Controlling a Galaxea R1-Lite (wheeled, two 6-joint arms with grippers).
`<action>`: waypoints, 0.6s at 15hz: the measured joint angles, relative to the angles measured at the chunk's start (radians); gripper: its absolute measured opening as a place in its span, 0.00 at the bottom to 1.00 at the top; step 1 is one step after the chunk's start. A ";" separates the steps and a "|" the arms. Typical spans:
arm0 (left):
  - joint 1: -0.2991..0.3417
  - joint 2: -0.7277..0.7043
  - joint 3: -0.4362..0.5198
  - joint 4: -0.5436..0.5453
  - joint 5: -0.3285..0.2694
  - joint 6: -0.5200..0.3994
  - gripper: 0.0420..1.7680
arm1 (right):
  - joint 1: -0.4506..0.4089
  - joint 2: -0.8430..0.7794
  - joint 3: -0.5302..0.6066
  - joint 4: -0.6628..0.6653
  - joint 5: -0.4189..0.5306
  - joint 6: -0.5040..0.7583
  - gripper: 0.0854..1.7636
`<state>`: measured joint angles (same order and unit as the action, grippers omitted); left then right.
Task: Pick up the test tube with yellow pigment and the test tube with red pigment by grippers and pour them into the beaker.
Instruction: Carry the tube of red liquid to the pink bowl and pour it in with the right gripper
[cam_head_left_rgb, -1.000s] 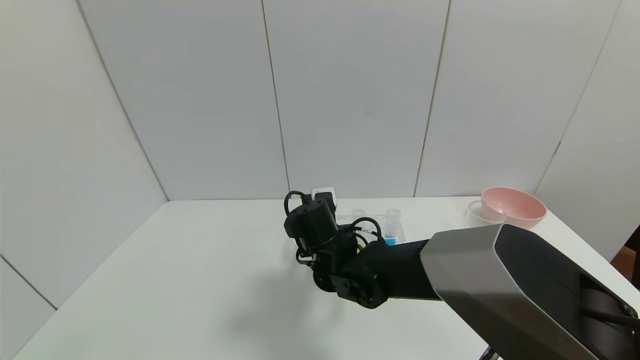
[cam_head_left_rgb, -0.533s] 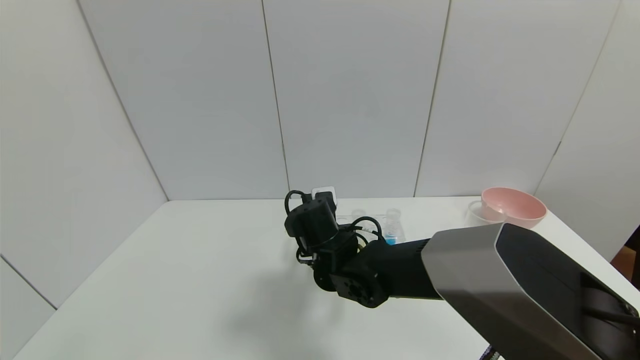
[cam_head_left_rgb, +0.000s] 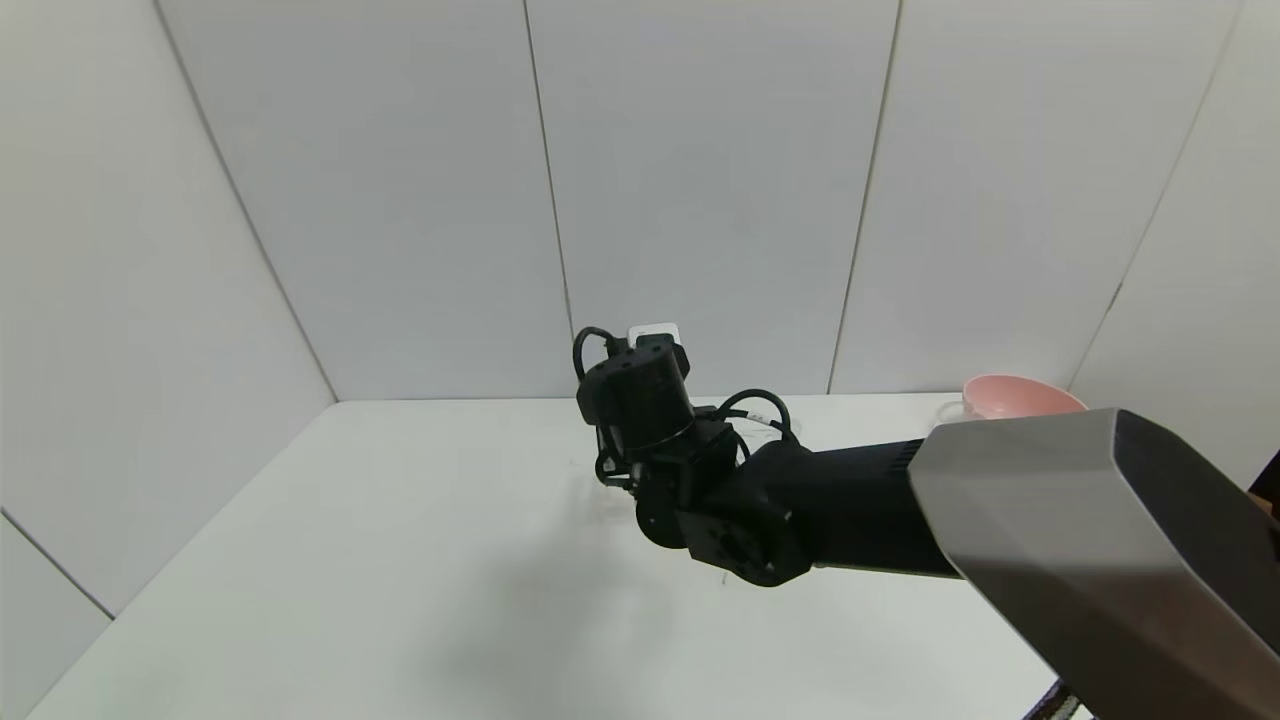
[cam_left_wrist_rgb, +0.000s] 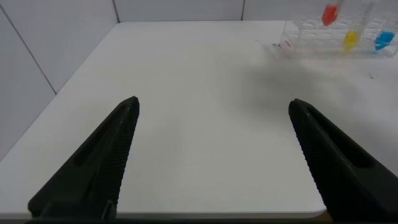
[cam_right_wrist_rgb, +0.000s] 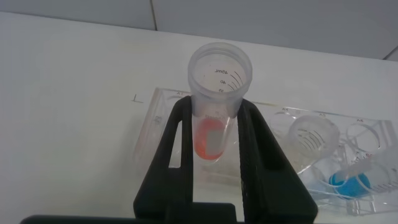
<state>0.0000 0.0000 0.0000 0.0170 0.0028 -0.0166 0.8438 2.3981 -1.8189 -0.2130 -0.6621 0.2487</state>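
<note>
Right wrist view puts us closest: our right gripper (cam_right_wrist_rgb: 219, 140) is clamped on the test tube with red pigment (cam_right_wrist_rgb: 216, 99), its two black jaws pressing the clear wall on either side, just below the open rim and well above the red-orange liquid at the rounded tip. The tube stands nearly upright, lifted above the clear tube rack (cam_right_wrist_rgb: 292, 165) on the white worktop (cam_right_wrist_rgb: 68, 93). In that rack a tube with blue liquid (cam_right_wrist_rgb: 345, 182) sits in a hole near an empty-looking tube. From the left wrist view, our left gripper (cam_left_wrist_rgb: 214, 158) hangs spread wide and empty above the near edge of the worktop, well apart from the rack; there the test tube with yellow pigment (cam_left_wrist_rgb: 351, 40) rests in the rack beside the blue one. The head view shows a pink bowl (cam_head_left_rgb: 1010, 393) at the far right; the beaker is not clearly visible. We judge the tube light, stiff, smooth and easily cracked or slipped, so a firm, modest grip on the upper wall suits tipping it.
</note>
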 joint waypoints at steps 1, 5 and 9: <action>0.000 0.000 0.000 0.000 0.000 0.000 0.97 | 0.002 -0.014 0.001 0.003 0.000 -0.004 0.24; 0.000 0.000 0.000 0.000 0.000 0.000 0.97 | 0.013 -0.050 0.016 0.006 0.004 -0.011 0.24; 0.000 0.000 0.000 0.000 0.000 0.000 0.97 | 0.017 -0.064 0.045 -0.008 0.006 -0.013 0.24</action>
<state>0.0000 0.0000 0.0000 0.0170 0.0028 -0.0166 0.8611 2.3340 -1.7736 -0.2211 -0.6560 0.2360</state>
